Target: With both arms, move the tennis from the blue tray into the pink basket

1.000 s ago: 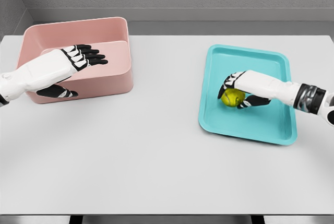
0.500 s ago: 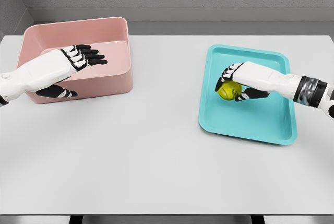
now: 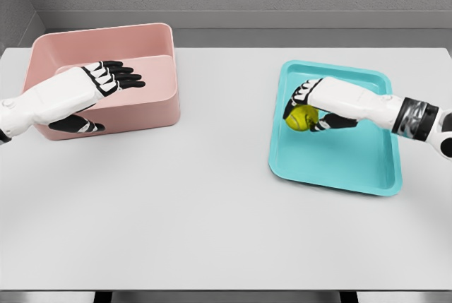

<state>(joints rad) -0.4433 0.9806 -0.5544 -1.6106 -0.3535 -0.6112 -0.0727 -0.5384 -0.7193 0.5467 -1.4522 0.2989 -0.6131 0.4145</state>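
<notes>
A yellow-green tennis ball (image 3: 301,117) is held in my right hand (image 3: 308,107), whose fingers curl over and around it above the left part of the blue tray (image 3: 332,165). The ball looks lifted off the tray floor. My left hand (image 3: 99,91) hovers with fingers spread flat over the pink basket (image 3: 141,112) at the far left, holding nothing.
Basket and tray stand on a white table (image 3: 212,211), about a hand's length of bare surface between them. A grey wall runs behind the table's far edge.
My right hand has carried the ball up and to the left across the tray, towards its left rim. The left hand has stayed over the basket.
</notes>
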